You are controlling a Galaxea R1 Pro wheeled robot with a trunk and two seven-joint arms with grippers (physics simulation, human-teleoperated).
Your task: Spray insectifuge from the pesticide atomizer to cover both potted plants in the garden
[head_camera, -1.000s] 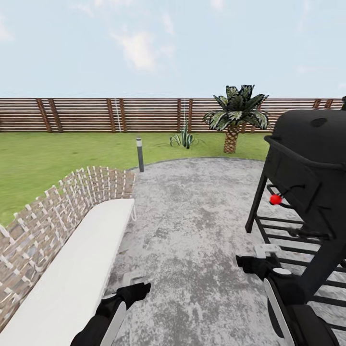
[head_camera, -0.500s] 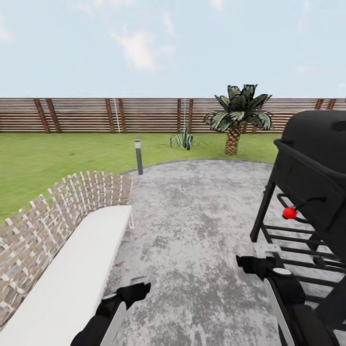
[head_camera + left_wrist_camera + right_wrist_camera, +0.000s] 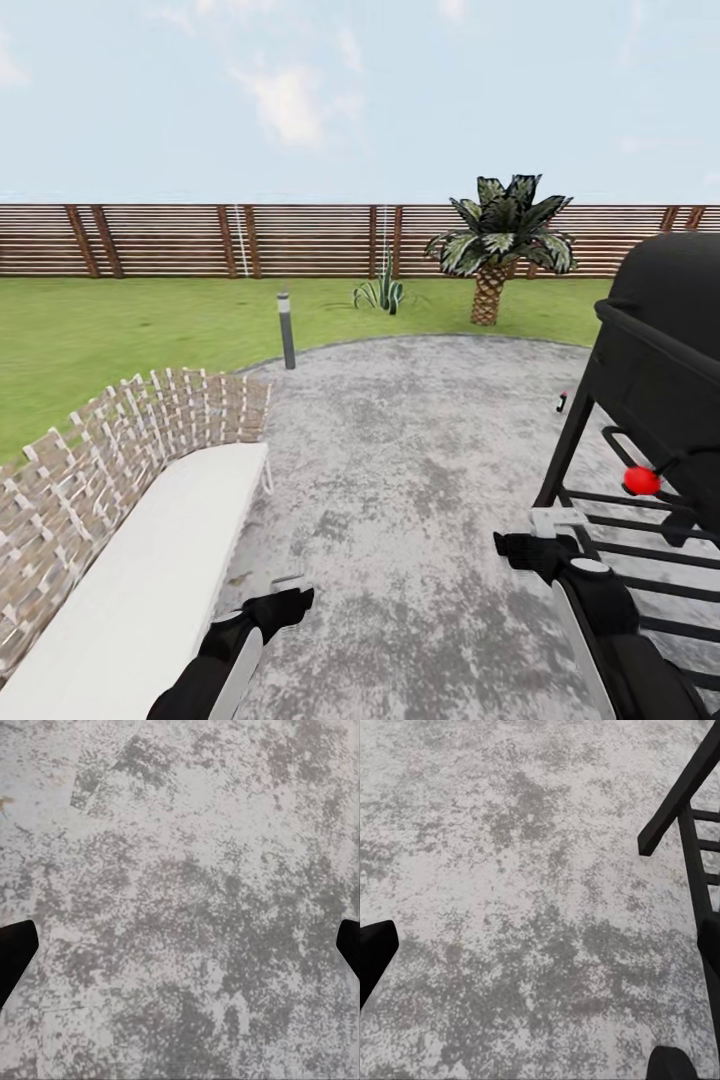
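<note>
A small dark bottle with a red tip, the pesticide atomizer (image 3: 562, 401), stands far off on the round grey stone patio (image 3: 420, 440), just beside the black grill's front leg. My left gripper (image 3: 290, 592) hangs low over the patio near the bench, open, with its fingertips (image 3: 15, 952) wide apart over bare stone. My right gripper (image 3: 545, 538) hovers by the grill's lower rack, also open, with nothing between its fingers (image 3: 373, 954). The potted plants are out of view.
A black barbecue grill (image 3: 665, 380) with a red knob stands close at the right. A wicker bench with a white cushion (image 3: 150, 560) runs along the left. Beyond lie lawn, a grey bollard light (image 3: 286, 330), a spiky plant (image 3: 380, 290), a palm (image 3: 500, 245) and the slat fence (image 3: 200, 240).
The whole view has shifted, so the camera moved: the grill slid to the right edge and the atomizer came into sight beside its leg. Both arms keep their pose.
</note>
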